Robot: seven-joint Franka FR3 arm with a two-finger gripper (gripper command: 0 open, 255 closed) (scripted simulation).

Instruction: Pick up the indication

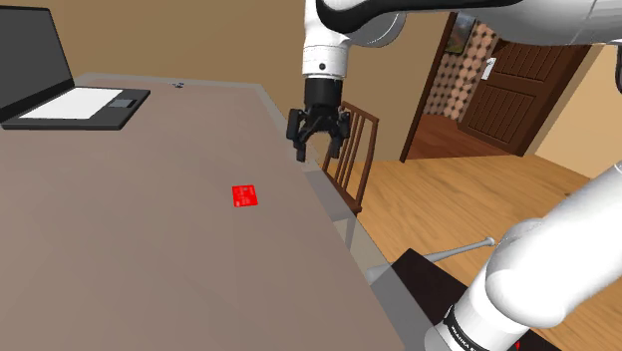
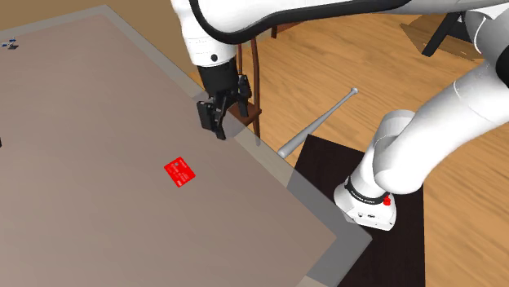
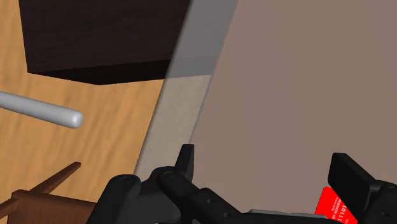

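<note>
Red and flat, the card point(image 1: 245, 195) lies on the grey-brown counter point(image 1: 120, 249), a little left of centre in the shoulder view. In the wrist view I can see small white print on it, just beside one finger. My hand point(image 1: 317, 152) hangs over the counter near its edge, up and right of the card, spread open and holding nothing. A laptop point(image 1: 70, 95) sits at the upper left.

A laptop point(image 1: 82, 104) lies on the brown table point(image 1: 150, 269), a wooden chair point(image 1: 364, 113) beside it.
</note>
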